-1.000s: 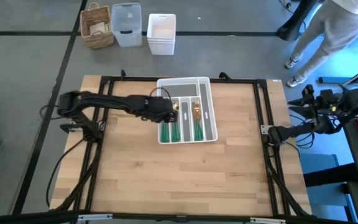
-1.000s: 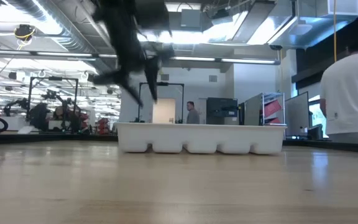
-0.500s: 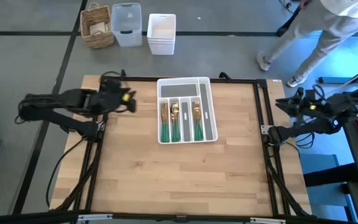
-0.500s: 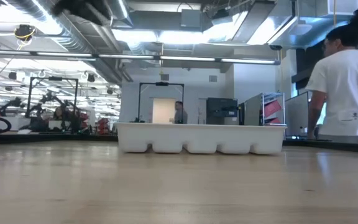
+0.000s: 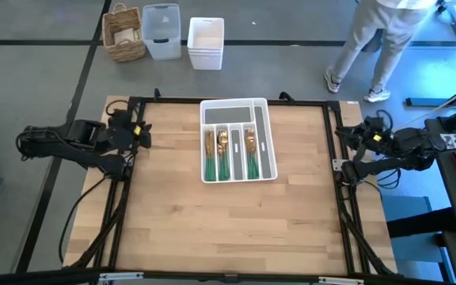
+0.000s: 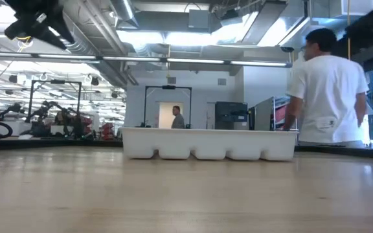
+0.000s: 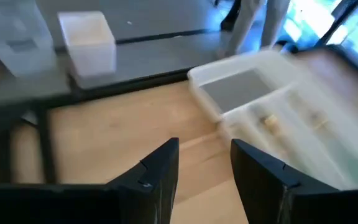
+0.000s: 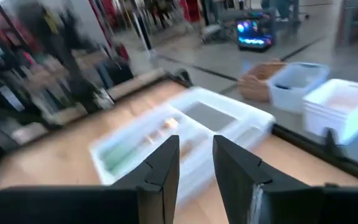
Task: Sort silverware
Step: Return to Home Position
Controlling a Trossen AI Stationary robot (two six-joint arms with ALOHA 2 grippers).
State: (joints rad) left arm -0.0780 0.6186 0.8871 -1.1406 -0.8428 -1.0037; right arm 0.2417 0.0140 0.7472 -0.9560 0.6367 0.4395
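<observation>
Fingers (image 7: 159, 167) of left gripper (image 5: 142, 133), table's 10 o'clock edge, and right gripper (image 5: 344, 135), 3 o'clock edge: both parted, empty; gold-headed, green-handled silverware (image 5: 229, 155) lying in white slotted plastic tray (image 5: 235, 103), toward 12 o'clock on light wooden table (image 5: 228, 229).

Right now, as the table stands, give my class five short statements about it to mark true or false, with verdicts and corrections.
1. All the silverware in view lies in the white tray. True.
2. The left tool grips a fork. False: its fingers are apart with nothing between them.
3. The tray's long slot nearest the right arm holds no silverware. True.
4. The right tool hangs over the tray. False: it is at the table's right edge, clear of the tray.
5. The wicker basket stands on the table. False: it is on the floor beyond the far edge.
</observation>
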